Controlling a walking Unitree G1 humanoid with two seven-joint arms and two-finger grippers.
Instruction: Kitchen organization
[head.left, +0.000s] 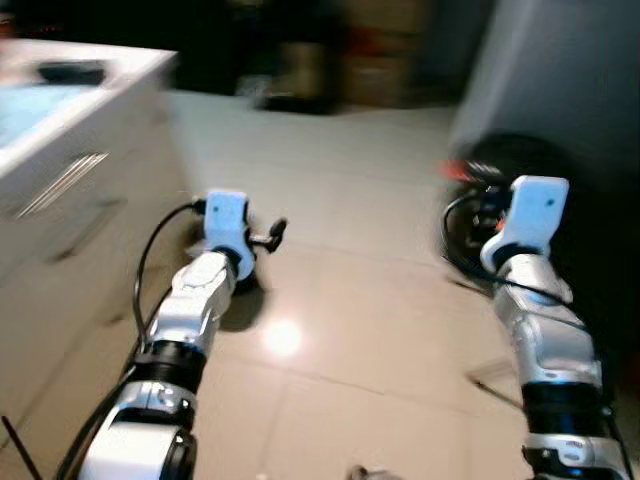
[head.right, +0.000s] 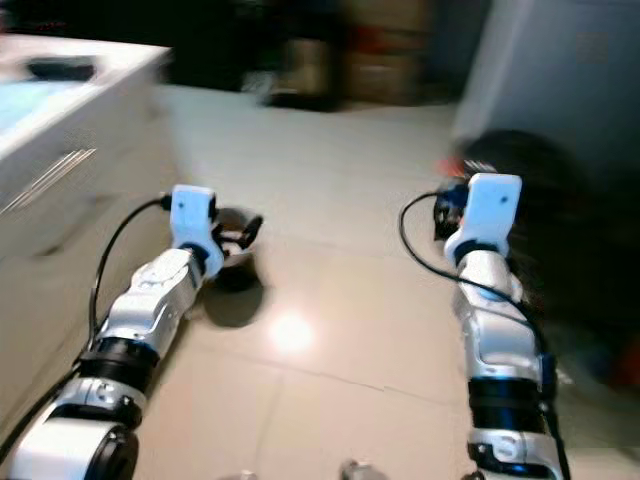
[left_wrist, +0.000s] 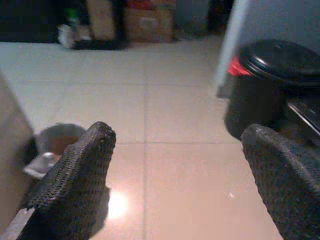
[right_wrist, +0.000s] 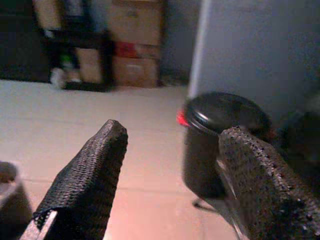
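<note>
My eyes are blurry, so I think I am walking across the kitchen floor (head.left: 330, 300) and not working on anything yet. My left pincer (left_wrist: 175, 185) is held out in front of me with its two black fingers (left_wrist: 75, 180) wide apart and nothing between them. My right pincer (right_wrist: 170, 185) is held out too, its fingers also apart and holding nothing. On my left is a white tabletop (head.left: 90, 85) with drawers under it and a small dark thing on top that I cannot make out. Down by its foot sits a little grey waste bin (left_wrist: 55, 147) on the floor, close to my left pincer. On my right is a black bin (right_wrist: 220, 140) with a round lid and a bit of red on it, next to a big pale wall. Far off are some brown boxes (right_wrist: 132, 45). I cannot tell which thing I should tidy. Next I need to stop, look clearly, and pick one thing to go for.
</note>
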